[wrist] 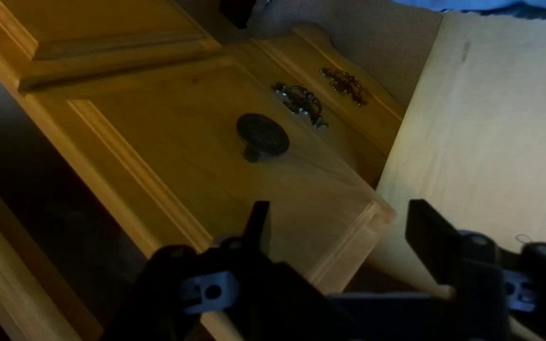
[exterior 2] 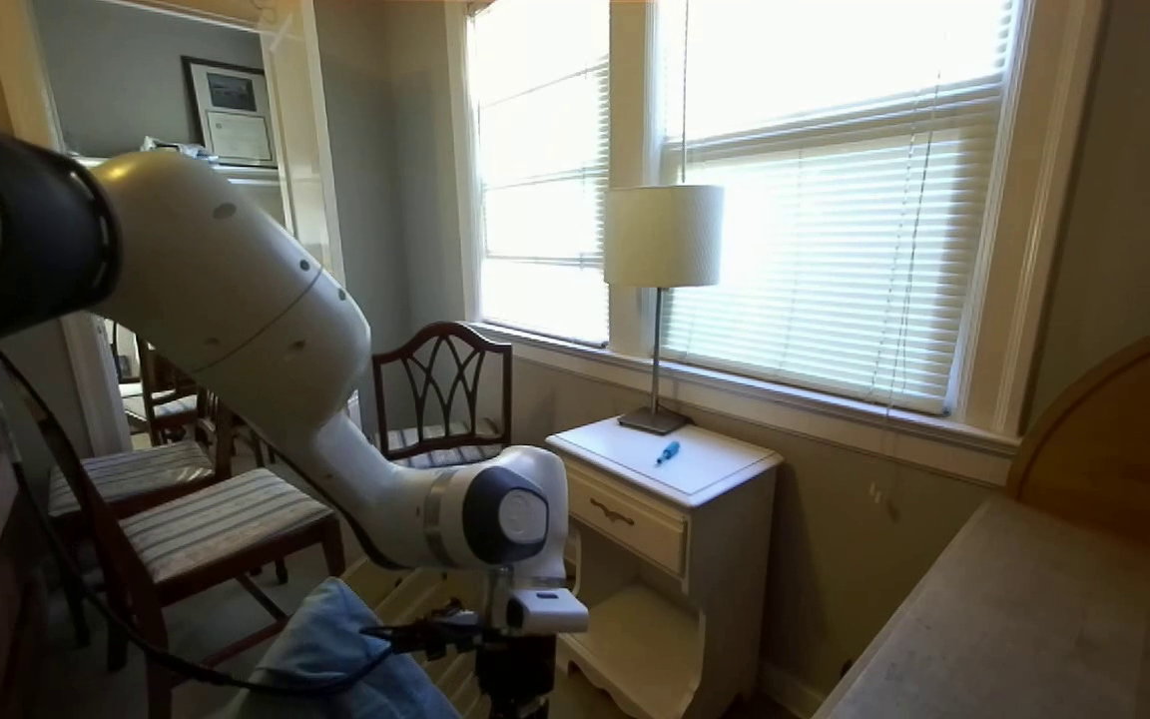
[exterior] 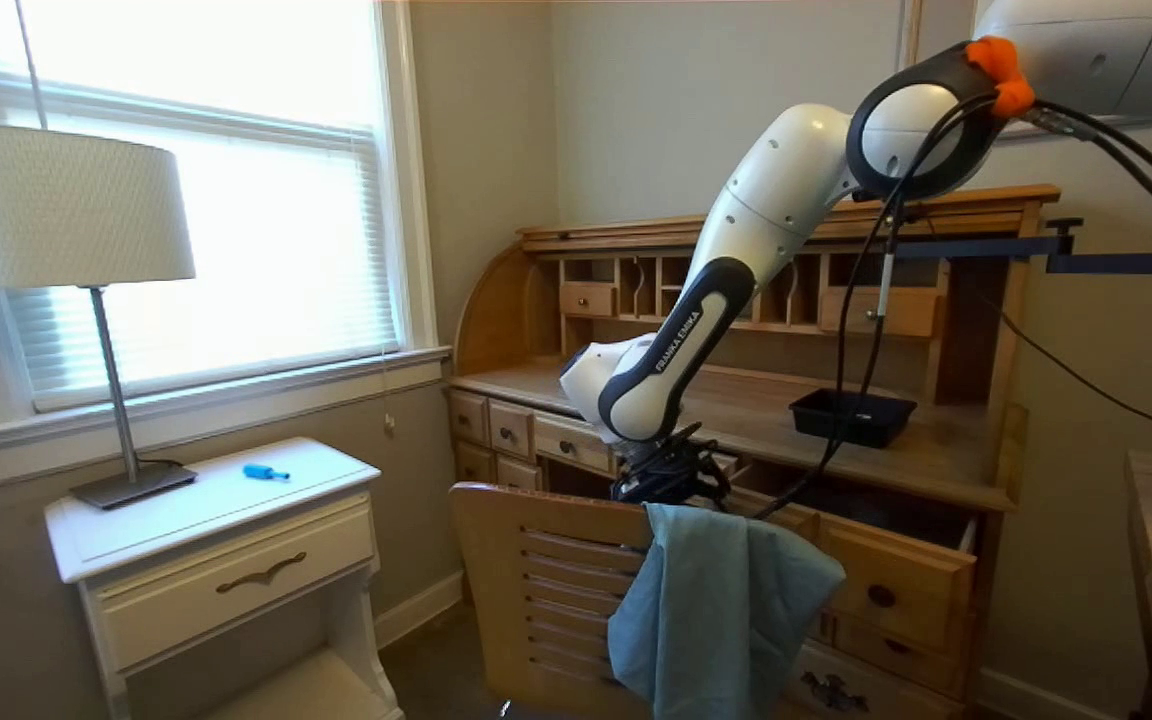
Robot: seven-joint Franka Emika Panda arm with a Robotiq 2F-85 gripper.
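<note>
1. In the wrist view we see the jaws at the bottom edge, spread well apart and gripping nothing.
2. Beyond their fingertips (wrist: 259,222) is a pulled-out wooden drawer (wrist: 206,151), its front slanting from upper left to lower right, its dark inside showing at picture left.
3. The drawer's dark, round knob (wrist: 262,135) shows above the fingertip on the picture's left, clear of it, with drawer front visible between the two.
4. One corner of the drawer front shows in the gap between the jaws; we cannot tell whether either fingertip touches the wood.
5. To the right, behind the other fingertip, we see a pale wooden surface (wrist: 491,132), and a blue cloth (wrist: 491,7) crosses the top corner.
6. In an exterior view, the drawer juts out below a wooden counter (exterior: 746,405), where a black tray (exterior: 881,425) sits.
7. There the white arm (exterior: 736,240) bends down in front of the counter, and we see the black gripper just above a slatted chair back (exterior: 546,590).
8. In both exterior views, a white nightstand (exterior: 221,495) bears a lamp (exterior: 61,210) and a small blue object (exterior: 264,472).
</note>
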